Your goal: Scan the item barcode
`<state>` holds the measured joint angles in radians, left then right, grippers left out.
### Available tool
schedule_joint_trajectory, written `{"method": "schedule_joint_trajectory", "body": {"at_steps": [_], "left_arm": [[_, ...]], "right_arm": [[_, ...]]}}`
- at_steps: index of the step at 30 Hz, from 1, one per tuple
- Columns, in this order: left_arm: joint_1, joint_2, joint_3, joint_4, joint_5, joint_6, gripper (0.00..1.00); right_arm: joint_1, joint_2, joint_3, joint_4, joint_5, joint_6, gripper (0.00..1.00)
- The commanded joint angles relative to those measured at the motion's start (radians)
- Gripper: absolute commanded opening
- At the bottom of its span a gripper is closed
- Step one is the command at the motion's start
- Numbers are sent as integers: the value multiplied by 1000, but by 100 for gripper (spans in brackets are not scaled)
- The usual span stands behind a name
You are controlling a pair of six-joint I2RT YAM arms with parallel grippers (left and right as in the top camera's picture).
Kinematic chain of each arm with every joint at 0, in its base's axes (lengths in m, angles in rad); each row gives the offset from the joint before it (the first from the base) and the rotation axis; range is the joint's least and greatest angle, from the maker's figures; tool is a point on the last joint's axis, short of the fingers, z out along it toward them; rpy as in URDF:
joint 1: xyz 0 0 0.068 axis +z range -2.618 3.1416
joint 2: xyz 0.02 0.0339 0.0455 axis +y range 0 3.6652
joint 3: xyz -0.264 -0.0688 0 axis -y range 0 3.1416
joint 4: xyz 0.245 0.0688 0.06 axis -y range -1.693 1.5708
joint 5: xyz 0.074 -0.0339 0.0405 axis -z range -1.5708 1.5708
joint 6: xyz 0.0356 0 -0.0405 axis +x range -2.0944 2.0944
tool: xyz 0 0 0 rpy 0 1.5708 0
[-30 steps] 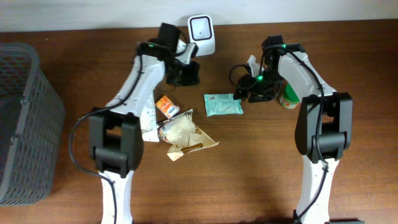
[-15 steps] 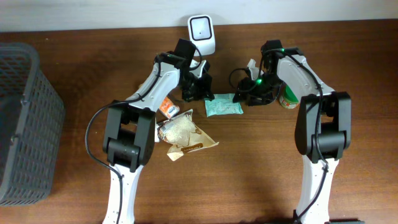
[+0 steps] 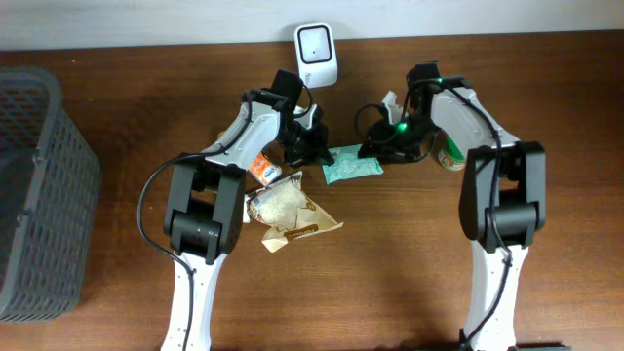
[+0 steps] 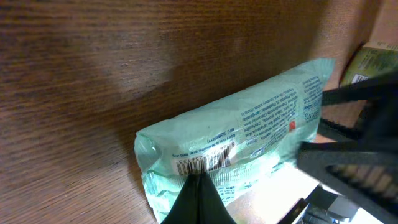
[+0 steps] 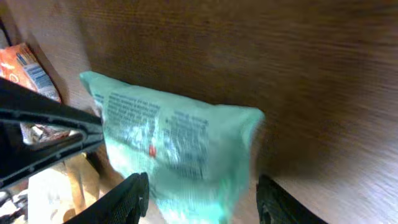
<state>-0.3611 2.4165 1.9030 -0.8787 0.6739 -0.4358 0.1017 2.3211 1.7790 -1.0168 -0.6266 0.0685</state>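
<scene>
mint-green packet [image 3: 351, 165] flat on desk [image 3: 419, 253], frame centre, barcode [image 4: 205, 163] up | left hand [image 4: 199, 196] closed, empty, tip by barcode | right hand [image 5: 202, 199] apart astride packet's right end, contact unclear | advice: pinch that end squarely, clear of barcode; face it to scanner [image 3: 317, 49]

The white-and-black left arm [image 3: 232, 136] rises from its base low in the overhead view and bends inward at the elbow. Its black two-finger left gripper [image 3: 320, 153] points right and sits low, its fingers [image 4: 198, 198] pressed together into a single tip. Opposite, the white-and-black right arm [image 3: 470, 109] arches over and folds back toward the centre. Its black right gripper [image 3: 373, 148] aims left, its fingers [image 5: 133, 194] standing apart. The two grippers face each other, near but not touching.
</scene>
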Motion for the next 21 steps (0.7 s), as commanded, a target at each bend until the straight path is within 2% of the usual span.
{"method": "schedule_joint_trajectory", "body": {"at_steps": [1, 4, 7, 13, 14, 18, 21], "left_arm": [[-10, 78, -22, 0, -76, -12, 0], [-10, 78, -22, 0, -76, -12, 0], [-10, 78, -22, 1, -79, -12, 0], [-10, 78, -21, -1, -78, -4, 0], [-10, 76, -16, -5, -65, 6, 0], [41, -3, 57, -50, -55, 114, 0], [87, -142, 111, -51, -129, 168, 1]], "right_arm": [[42, 71, -9, 17, -82, -1, 52], [42, 72, -9, 31, -116, -2, 46], [42, 72, -9, 31, -126, -5, 33], [42, 69, -6, 38, -126, -9, 17], [39, 64, -4, 36, -126, -10, 12], [11, 6, 25, -14, -136, -58, 4], [0, -80, 56, -53, -198, -99, 4]]}}
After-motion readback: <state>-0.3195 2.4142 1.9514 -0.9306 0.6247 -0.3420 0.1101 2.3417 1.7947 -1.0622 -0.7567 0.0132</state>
